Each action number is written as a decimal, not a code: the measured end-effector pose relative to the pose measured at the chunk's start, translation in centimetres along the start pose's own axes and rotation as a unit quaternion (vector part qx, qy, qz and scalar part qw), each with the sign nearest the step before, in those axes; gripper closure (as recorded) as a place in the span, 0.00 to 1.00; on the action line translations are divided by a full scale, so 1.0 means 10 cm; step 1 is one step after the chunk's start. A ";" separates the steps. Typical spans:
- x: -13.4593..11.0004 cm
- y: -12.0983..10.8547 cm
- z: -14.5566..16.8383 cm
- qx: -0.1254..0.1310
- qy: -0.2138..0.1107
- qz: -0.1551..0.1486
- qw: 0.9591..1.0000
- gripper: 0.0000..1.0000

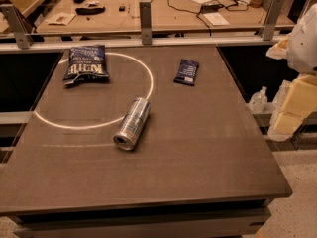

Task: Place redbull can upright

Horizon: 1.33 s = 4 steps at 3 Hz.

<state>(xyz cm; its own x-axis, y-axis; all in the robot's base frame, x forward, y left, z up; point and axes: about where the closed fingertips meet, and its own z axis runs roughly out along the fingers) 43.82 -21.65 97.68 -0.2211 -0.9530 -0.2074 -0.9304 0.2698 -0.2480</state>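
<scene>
The redbull can (pixel 132 123) lies on its side near the middle of the dark table (pixel 208 148). It is slim and silver, and one round end faces the front left. It rests across the lower right part of a white circle line (pixel 148 78) marked on the table top. My open gripper shows in the camera view. Its yellowish fingers and a white rounded part (pixel 304 38), possibly my arm, show at the right edge, well away from the can.
A dark blue chip bag (pixel 85 64) lies at the back left inside the circle. A small dark blue snack packet (pixel 186 72) lies at the back right. My yellowish gripper fingers and a clear bottle (pixel 258 100) are off the table's right side. A cluttered wooden bench (pixel 148 9) runs behind.
</scene>
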 end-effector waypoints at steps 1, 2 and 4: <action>0.00 0.00 0.00 0.000 0.000 0.000 1.000 0.00; -0.04 -0.02 -0.01 0.005 -0.002 -0.034 0.999 0.00; -0.24 -0.13 0.10 0.023 0.017 -0.218 0.976 0.00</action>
<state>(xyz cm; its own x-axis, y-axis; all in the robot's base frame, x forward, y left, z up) 45.82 -19.57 97.53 0.1817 -0.9825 -0.0413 -0.9247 -0.1564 -0.3470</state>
